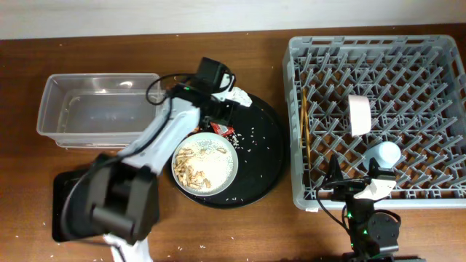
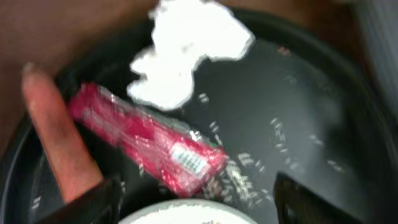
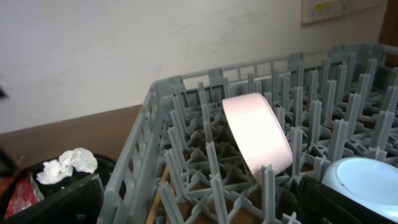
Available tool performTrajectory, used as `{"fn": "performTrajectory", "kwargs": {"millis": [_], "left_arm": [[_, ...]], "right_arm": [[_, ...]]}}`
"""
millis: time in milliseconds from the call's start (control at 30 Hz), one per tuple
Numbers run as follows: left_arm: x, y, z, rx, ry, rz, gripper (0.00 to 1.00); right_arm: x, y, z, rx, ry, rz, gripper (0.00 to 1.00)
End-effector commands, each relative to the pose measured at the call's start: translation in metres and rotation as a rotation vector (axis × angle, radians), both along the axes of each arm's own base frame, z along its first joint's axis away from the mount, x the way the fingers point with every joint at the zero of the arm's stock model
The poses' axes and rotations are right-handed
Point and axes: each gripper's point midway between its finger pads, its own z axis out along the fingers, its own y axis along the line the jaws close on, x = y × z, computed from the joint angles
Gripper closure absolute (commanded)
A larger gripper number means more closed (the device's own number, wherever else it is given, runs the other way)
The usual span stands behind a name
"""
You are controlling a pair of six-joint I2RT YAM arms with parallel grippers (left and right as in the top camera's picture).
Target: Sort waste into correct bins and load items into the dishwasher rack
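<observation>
Left wrist view: you are holding left gripper (image 2: 198, 185), jaws spread wide, over large round black tray (image 2: 311, 112). Red plastic snack wrapper (image 2: 146, 140) lying just ahead, long axis diagonal upper-left to lower-right, lower end reaching between jaws. Your left arm stretching forward, wrist pitching down, nearer; right gripper (image 1: 355, 182) sitting, jaws apart, at grey plastic dishwasher rack (image 1: 378, 44).

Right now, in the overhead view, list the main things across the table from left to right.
Clear tub → white bowl → chopsticks → white bowl → blue cup
</observation>
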Motion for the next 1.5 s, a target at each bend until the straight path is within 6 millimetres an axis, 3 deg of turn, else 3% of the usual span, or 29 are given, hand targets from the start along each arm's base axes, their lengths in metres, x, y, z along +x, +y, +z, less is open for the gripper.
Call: {"fn": "performTrajectory", "kwargs": {"millis": [0,67,133,233,333,400,500,533,567,667,700,767,800,867,933,967,1000,1033,1067,1100,1167,1200,1267,1367,1400,1433,1467], "left_arm": [[0.025,0.003,-0.054,0.077,-0.016,0.019,0.24],[0.048,-0.007,-0.056,0.037,-0.102,0.022,0.27],[0.041,-0.005,-0.052,0.044,-0.065,0.030,0.32],[0.045,-0.005,-0.023,0.048,-0.075,0.033,0.33],[0.057,-0.007,-0.046,0.063,-0.093,0.032,0.33],[0.062,-0.009,-0.076,0.069,-0.077,0.031,0.33],[0.061,-0.011,-0.082,0.063,-0.068,0.027,0.63],[0.060,-0.011,-0.081,0.061,-0.064,0.024,0.89],[0.061,-0.013,-0.068,0.048,-0.067,0.020,1.00],[0.060,-0.005,0.033,0.025,-0.140,0.039,1.00],[0.051,0.023,0.088,0.056,-0.194,0.093,1.00],[0.035,0.078,0.127,0.100,-0.207,0.216,1.00],[0.020,0.154,0.133,0.126,-0.127,0.411,1.00],[0.012,0.203,0.109,0.143,-0.040,0.523,1.00],[-0.002,0.242,0.064,0.201,0.057,0.605,1.00],[0.003,0.255,0.057,0.203,0.035,0.635,0.98],[0.010,0.259,0.058,0.169,0.014,0.645,0.66],[0.011,0.252,0.062,0.107,0.020,0.628,0.34],[0.009,0.244,0.069,0.068,0.033,0.609,0.34],[0.005,0.216,0.084,-0.043,0.054,0.543,0.34],[0.001,0.175,0.089,-0.139,0.080,0.443,0.34],[-0.002,0.153,0.086,-0.105,0.081,0.394,0.33],[-0.012,0.108,0.065,0.002,0.085,0.345,0.34],[-0.024,0.047,0.024,0.019,0.123,0.241,0.34],[-0.029,0.042,0.016,0.053,0.137,0.229,0.36],[-0.029,0.051,0.016,0.084,0.132,0.288,0.36],[-0.026,0.042,0.019,0.030,0.130,0.280,0.36]], "right_arm": [[0.000,-0.001,-0.003,0.007,0.003,-0.005,0.02],[0.000,-0.001,-0.003,0.007,0.003,-0.005,0.02],[0.000,-0.001,-0.003,0.007,0.003,-0.005,0.02],[0.000,-0.001,-0.003,0.006,0.003,-0.005,0.02],[0.000,-0.001,-0.003,0.007,0.003,-0.005,0.02],[0.000,-0.001,-0.003,0.006,0.003,-0.005,0.02],[0.000,-0.001,-0.003,0.006,0.003,-0.005,0.02],[0.000,-0.001,-0.003,0.006,0.003,-0.005,0.02],[0.000,-0.001,-0.003,0.006,0.003,-0.005,0.02],[0.000,-0.001,-0.003,0.006,0.003,-0.005,0.02],[0.000,-0.001,-0.003,0.006,0.003,-0.005,0.02],[0.000,-0.001,-0.003,0.007,0.003,-0.005,0.02],[0.000,-0.001,-0.003,0.007,0.003,-0.005,0.02],[0.000,-0.001,-0.003,0.007,0.003,-0.005,0.02],[0.000,-0.001,-0.003,0.006,0.003,-0.005,0.02],[0.000,-0.001,-0.003,0.006,0.003,-0.005,0.02],[0.000,-0.001,-0.003,0.006,0.003,-0.005,0.02],[0.000,-0.001,-0.003,0.006,0.003,-0.005,0.02],[0.000,-0.001,-0.003,0.006,0.003,-0.005,0.02],[0.000,-0.001,-0.003,0.006,0.003,-0.005,0.02],[0.000,-0.001,-0.003,0.006,0.003,-0.005,0.02],[0.000,-0.001,-0.003,0.007,0.003,-0.005,0.01],[0.000,-0.001,-0.003,0.006,0.003,-0.005,0.02],[0.000,-0.001,-0.003,0.007,0.003,-0.005,0.02],[0.000,-0.001,-0.003,0.007,0.003,-0.005,0.02],[0.000,-0.001,-0.003,0.006,0.003,-0.005,0.02],[0.000,-0.001,-0.003,0.006,0.003,-0.005,0.02]]}}
